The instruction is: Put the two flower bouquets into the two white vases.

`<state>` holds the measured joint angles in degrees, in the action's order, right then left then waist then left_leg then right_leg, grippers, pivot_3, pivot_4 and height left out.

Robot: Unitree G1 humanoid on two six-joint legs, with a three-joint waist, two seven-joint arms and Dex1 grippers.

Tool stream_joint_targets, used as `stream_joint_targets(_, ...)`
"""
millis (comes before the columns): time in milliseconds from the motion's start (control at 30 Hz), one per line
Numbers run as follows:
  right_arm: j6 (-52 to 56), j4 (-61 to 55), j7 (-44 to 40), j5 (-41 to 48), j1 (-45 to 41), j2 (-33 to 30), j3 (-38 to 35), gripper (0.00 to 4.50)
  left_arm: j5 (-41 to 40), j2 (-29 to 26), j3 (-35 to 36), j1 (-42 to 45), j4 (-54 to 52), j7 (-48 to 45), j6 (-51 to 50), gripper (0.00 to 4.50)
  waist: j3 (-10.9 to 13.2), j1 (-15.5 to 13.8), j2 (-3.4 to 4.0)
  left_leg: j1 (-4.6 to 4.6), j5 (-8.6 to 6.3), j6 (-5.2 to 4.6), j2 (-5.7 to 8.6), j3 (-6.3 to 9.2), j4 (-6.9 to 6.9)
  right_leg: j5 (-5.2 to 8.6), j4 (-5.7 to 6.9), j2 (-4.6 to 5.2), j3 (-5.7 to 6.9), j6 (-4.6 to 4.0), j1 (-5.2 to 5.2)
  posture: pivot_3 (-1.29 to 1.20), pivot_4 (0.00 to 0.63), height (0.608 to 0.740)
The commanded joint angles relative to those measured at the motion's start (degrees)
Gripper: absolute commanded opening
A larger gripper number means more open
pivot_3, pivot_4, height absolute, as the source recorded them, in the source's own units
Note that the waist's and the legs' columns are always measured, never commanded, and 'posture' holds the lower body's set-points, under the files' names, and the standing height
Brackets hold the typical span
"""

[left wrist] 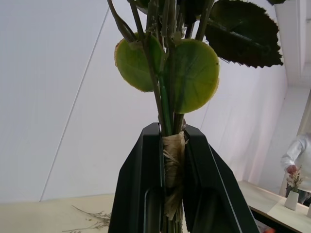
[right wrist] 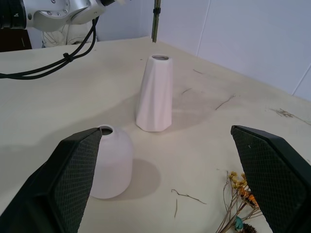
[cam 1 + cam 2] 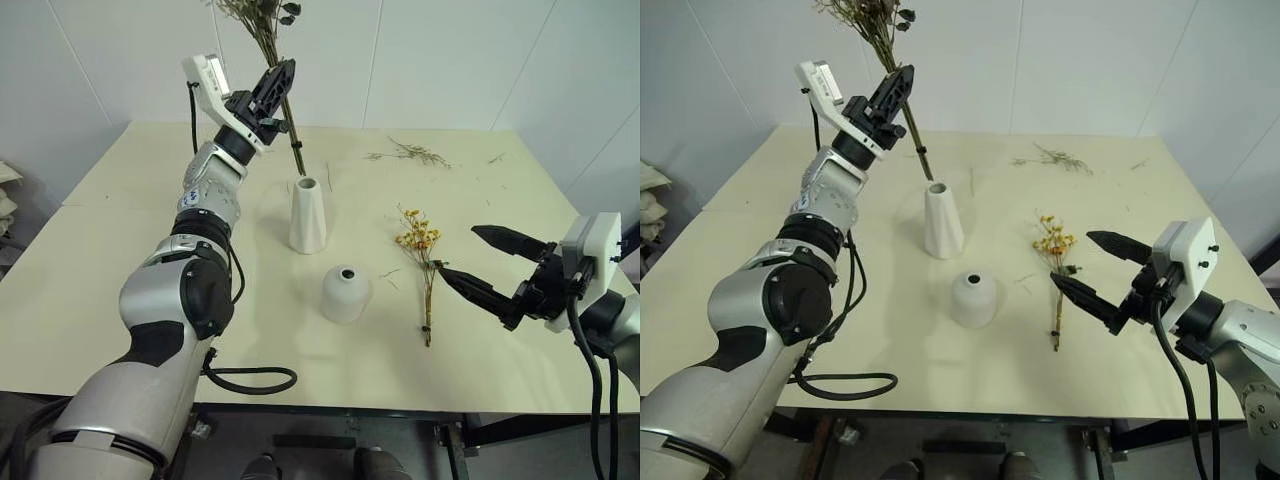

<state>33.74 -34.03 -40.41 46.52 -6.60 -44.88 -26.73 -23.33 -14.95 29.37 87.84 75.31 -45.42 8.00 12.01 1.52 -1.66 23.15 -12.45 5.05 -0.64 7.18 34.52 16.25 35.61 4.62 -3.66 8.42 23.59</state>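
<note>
Head view: the left gripper [image 3: 277,90] is clenched on the large bouquet [image 3: 262,22], held upright with its stem tips just above the matte cone vase [image 3: 307,216]. The smooth dome vase [image 3: 346,293] sits on the cream table [image 3: 120,250] at five o'clock from the cone. The yellow bunch [image 3: 423,262] lies flat at three o'clock from the dome. The right gripper [image 3: 478,262] hovers beside it, jaws released.

Left wrist: black fingers [image 1: 143,184] pinch the tape-wrapped stems under round green leaves [image 1: 194,73].

Right wrist: textured pads [image 2: 80,170] spread wide; both vases are upright and apart.

Loose dried twig scraps [image 3: 412,153] lie on the cream table [image 3: 100,260], near its far edge.
</note>
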Motion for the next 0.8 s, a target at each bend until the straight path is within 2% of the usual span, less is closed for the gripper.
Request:
stream_joint_targets(33,-1.12,-2.20,0.92,0.68,0.32,0.25,-0.78,4.50,0.18,0.02,0.06,2.47,-0.54,0.19,0.67,0.14,0.00,0.01,0.00,0.00,0.00,0.00,0.00,0.00,0.00,0.00,0.00,0.00,0.00,0.00,0.00,0.00,0.150,0.740)
stream_joint_targets(800,-1.86,-3.88,3.85,0.36,1.18,1.74,-0.39,4.50,4.35,1.75,-1.28,-1.57,0.81,4.62,2.37,0.14,0.00,-0.09,0.00,-0.02,0.00,0.00,0.01,0.01,0.09,-0.01,0.02,0.00,0.00,0.02,-0.06,0.00,0.150,0.740)
